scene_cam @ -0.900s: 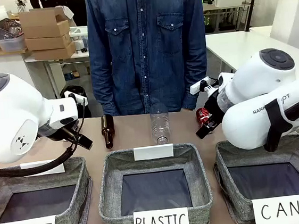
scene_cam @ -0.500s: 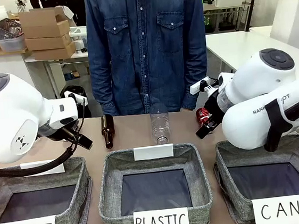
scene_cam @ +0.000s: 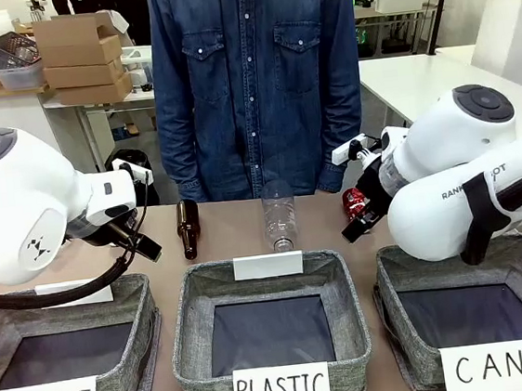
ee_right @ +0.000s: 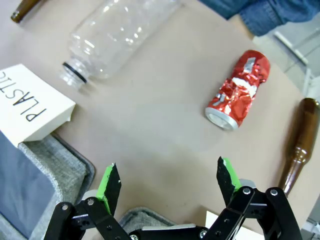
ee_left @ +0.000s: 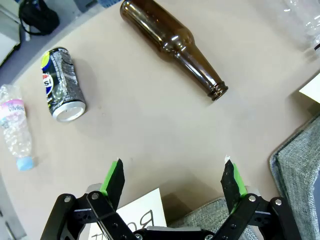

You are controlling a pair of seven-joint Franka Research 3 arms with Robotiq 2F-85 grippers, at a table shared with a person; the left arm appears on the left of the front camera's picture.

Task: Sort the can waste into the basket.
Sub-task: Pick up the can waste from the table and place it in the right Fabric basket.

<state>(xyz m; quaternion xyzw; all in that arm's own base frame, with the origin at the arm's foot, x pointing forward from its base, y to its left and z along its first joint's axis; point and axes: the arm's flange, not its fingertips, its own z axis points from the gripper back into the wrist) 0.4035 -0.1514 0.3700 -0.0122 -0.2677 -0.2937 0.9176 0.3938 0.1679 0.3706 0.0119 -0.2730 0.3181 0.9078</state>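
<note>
My right gripper (ee_right: pixel 167 167) hangs over the tan table with its green-padded fingers spread wide and nothing between them. My left gripper (ee_left: pixel 173 162) is likewise wide open and empty. The crumpled red metal drink can (ee_right: pixel 239 90) lies on its side in the upper right of the right wrist picture, open end toward me, near a brown glass bottle (ee_right: pixel 295 145) at the right edge and well apart from the clear plastic bottle (ee_right: pixel 115 35) at the top. The dented silver and dark metal can (ee_left: pixel 62 84) lies at the upper left of the left wrist picture. The square grey fabric basket labelled "CAN" (scene_cam: pixel 391 312) sits at the lower right of the front picture, empty. I judge the red can comes first. I should centre over its middle, turn my wrist so the pads close across its narrow body, and come down clear of the brown bottle. A dented can may slip, so I should close gently.
</note>
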